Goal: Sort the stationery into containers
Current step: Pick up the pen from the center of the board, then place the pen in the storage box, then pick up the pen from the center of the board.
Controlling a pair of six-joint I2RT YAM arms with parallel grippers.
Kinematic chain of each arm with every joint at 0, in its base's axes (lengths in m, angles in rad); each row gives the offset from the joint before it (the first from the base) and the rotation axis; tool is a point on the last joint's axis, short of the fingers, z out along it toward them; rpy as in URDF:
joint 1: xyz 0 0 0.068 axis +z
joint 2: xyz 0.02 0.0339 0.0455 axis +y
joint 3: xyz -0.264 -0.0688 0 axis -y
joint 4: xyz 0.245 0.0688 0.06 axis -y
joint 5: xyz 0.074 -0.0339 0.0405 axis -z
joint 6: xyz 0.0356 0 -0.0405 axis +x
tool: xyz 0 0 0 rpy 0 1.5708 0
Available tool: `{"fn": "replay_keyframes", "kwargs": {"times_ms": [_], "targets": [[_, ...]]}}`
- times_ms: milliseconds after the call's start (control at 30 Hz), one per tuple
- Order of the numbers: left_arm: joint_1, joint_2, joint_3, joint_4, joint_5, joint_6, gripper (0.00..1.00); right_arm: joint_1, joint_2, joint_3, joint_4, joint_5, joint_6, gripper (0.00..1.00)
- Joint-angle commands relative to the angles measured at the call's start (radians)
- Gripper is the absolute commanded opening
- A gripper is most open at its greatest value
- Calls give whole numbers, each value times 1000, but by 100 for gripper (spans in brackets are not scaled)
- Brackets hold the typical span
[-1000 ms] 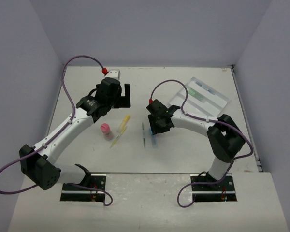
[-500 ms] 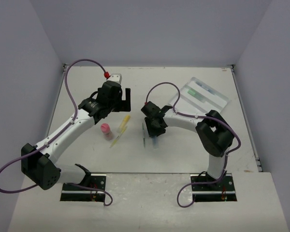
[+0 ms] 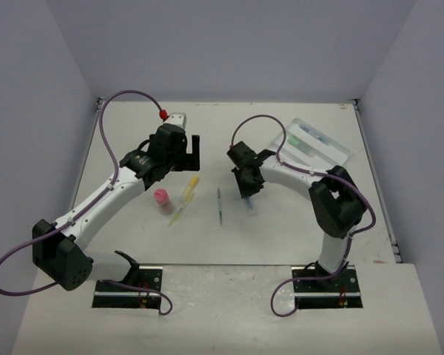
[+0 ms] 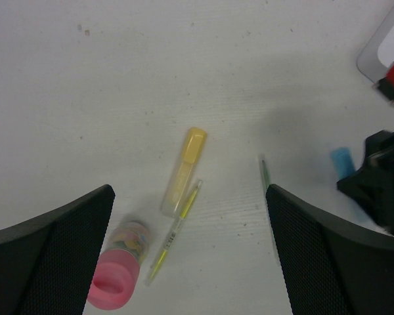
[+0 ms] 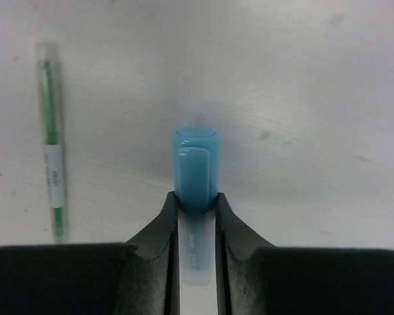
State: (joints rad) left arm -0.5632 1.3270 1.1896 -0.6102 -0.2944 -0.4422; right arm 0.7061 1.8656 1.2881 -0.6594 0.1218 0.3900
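Note:
My right gripper (image 5: pixel 197 205) is shut on a light-blue short stick (image 5: pixel 196 167), whose blue cap pokes out past the fingertips (image 5: pixel 169 210), low over the table. From above, that stick (image 3: pixel 249 204) hangs under the right gripper (image 3: pixel 246 188), right of a thin green pen (image 3: pixel 220 205). The pink cylinder (image 3: pixel 162 200), yellow marker (image 3: pixel 190 188) and yellow-green pen (image 3: pixel 179 212) lie together left of centre. My left gripper (image 3: pixel 189 148) hovers open behind them with nothing in it. The clear tray (image 3: pixel 333 150) stands at the back right and holds a few items.
In the left wrist view the yellow marker (image 4: pixel 184 170), yellow-green pen (image 4: pixel 174 233) and pink cylinder (image 4: pixel 118 275) lie between the wide fingers. The green pen (image 4: pixel 265 174) lies near the right finger. Walls close in the table at the left, back and right.
My right gripper has closed on the light-blue stick and carried it a little right and back, away from the green pen. The left arm has barely moved.

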Motion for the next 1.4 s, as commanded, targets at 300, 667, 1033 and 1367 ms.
{"fn": "replay_keyframes", "kwargs": {"times_ms": [300, 667, 1033, 1367], "targets": [[6, 35, 140, -13, 20, 74, 100, -476, -160, 86, 277, -87, -1015, 0], [6, 87, 158, 106, -35, 186, 100, -547, 126, 365, 184, -56, -1185, 6], [71, 233, 167, 124, 18, 160, 100, -550, 87, 402, 109, -159, -1112, 61], [112, 383, 177, 140, 94, 148, 99, -526, -157, 286, 143, -295, -899, 99]]}}
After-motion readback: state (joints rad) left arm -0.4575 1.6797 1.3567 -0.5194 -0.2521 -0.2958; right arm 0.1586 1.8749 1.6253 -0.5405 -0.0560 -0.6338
